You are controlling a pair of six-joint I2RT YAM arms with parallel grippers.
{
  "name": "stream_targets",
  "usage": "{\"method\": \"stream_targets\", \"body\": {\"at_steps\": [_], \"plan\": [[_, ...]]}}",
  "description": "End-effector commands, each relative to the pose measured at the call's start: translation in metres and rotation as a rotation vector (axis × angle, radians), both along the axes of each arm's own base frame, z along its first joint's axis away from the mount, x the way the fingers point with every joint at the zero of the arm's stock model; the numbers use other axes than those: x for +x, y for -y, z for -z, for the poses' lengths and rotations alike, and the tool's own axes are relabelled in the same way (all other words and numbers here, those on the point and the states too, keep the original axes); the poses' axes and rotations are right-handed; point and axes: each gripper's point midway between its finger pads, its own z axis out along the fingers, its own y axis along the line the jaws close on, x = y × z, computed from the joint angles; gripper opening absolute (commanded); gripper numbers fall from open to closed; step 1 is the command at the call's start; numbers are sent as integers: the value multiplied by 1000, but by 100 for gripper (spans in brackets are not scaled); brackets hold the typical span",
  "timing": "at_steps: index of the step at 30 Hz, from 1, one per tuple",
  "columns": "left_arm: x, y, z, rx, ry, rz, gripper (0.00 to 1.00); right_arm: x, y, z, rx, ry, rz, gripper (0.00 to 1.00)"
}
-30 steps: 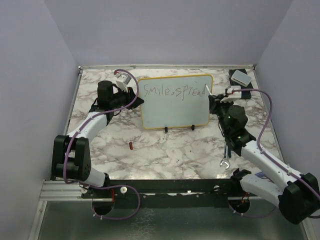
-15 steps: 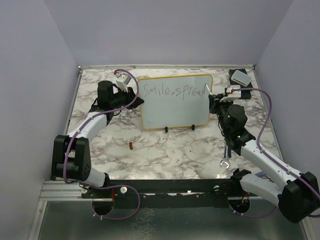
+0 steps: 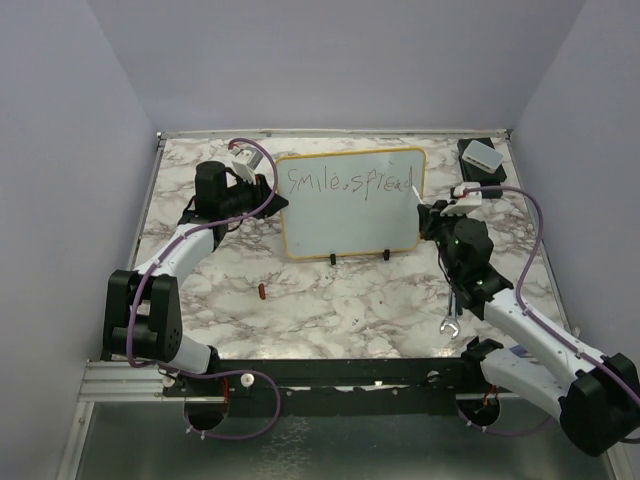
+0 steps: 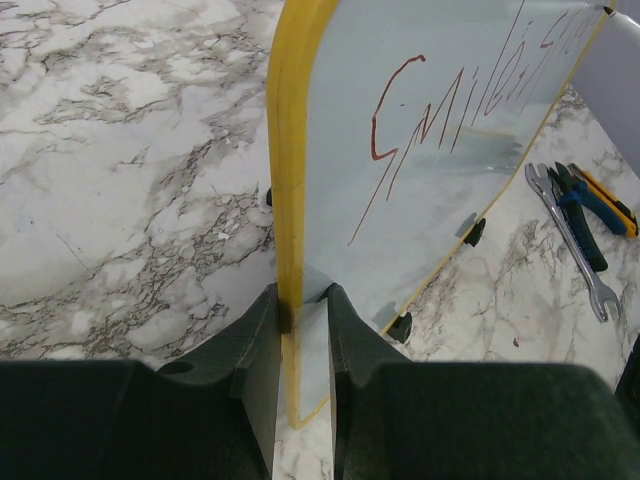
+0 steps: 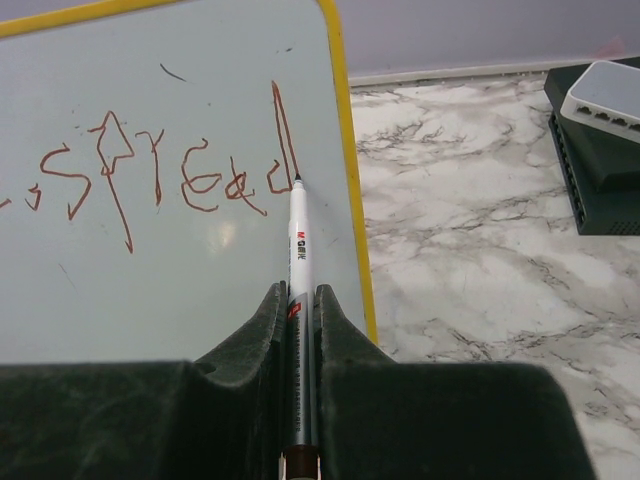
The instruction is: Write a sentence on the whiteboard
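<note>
The whiteboard (image 3: 350, 215) stands upright on small black feet at the back middle of the marble table, yellow-rimmed. One line of the sentence (image 3: 348, 184), "smile, spread", runs across its upper face in thin reddish-brown strokes (image 5: 160, 175). My left gripper (image 4: 302, 305) is shut on the whiteboard's left yellow edge (image 4: 290, 180). My right gripper (image 5: 298, 300) is shut on a white marker (image 5: 298, 250). Its tip touches the board at the foot of the last "d", close to the right rim (image 5: 350, 180).
A wrench (image 4: 575, 240) and a blue-and-yellow hand tool (image 4: 590, 205) lie on the table right of the board. A white box on a black base (image 3: 481, 155) sits at the back right corner. A small red cap (image 3: 262, 291) lies in front of the board.
The right gripper has drawn the marker down the tall stroke of the "d" and the right arm has shifted slightly lower. The left gripper has kept still on the board's edge.
</note>
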Motion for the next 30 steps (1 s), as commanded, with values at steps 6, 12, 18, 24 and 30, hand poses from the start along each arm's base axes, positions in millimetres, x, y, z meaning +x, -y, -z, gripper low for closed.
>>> {"method": "stream_targets", "body": {"at_steps": [6, 12, 18, 24, 30], "plan": [[-6, 4, 4, 12, -20, -4, 12, -9, 13, 28, -7, -88, 59, 1], [-5, 3, 4, 12, -22, -13, 12, -8, 23, 16, 3, -62, 119, 1], [-5, 3, 2, 9, -21, -19, 12, -13, 26, -9, 14, -1, 112, 1], [-6, 4, 0, 5, -23, -22, 12, -26, 8, -32, 16, 64, -33, 1], [-7, 5, -2, 4, -23, -25, 12, -35, -11, -35, 15, 62, -156, 1]]}}
